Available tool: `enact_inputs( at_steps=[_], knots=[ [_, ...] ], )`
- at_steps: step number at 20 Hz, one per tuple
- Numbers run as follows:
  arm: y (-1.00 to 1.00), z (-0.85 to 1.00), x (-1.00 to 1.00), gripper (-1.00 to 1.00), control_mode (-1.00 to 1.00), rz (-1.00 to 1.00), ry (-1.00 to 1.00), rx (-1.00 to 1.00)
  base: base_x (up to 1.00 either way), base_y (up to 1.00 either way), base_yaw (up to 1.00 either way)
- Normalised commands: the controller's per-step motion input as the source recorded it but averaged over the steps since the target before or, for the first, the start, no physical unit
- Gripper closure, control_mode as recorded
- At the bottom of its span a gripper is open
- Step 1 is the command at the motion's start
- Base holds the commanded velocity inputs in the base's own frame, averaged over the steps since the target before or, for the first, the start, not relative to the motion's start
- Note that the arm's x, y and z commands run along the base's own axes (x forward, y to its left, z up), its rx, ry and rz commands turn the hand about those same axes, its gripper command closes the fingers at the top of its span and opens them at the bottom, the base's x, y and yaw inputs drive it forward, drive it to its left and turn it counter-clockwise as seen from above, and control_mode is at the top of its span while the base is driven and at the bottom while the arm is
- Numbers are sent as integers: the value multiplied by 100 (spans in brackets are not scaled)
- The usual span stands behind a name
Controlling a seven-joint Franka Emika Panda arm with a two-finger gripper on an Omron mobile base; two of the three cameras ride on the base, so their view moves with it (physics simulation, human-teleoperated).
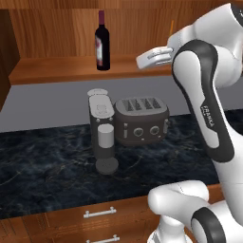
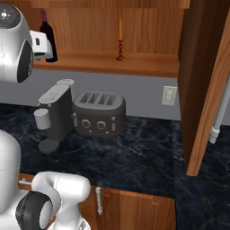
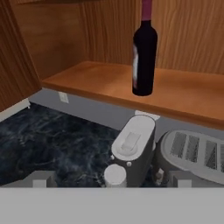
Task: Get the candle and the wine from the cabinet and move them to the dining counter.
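While I hold the two-finger gripper (image 1: pixel 142 60) raised at shelf height with its jaws spread wide and empty, the dark glass wine bottle with red capsule and label (image 3: pixel 144 52) stands upright ahead of it, apart, on the reddish-brown wooden cabinet's shelf (image 3: pixel 183 94). Off to the gripper's right on that shelf stands the thin orange taper candle in its dark red holder (image 2: pixel 120 39). I judge both stand upright for easy side grasps. One bottle, one candle, neither moved yet.
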Motion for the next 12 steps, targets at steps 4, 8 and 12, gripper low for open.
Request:
enact_inputs(
  at_steps=[4, 8, 12],
  knots=[
    [19, -5, 31, -100, -100, 0, -2, 7, 0, 0, 0],
    [23, -3, 29, -100, -100, 0, -1, 5, 0, 0, 0],
    [18, -3, 40, -100, -100, 0, 0, 5, 0, 0, 0]
  ],
)
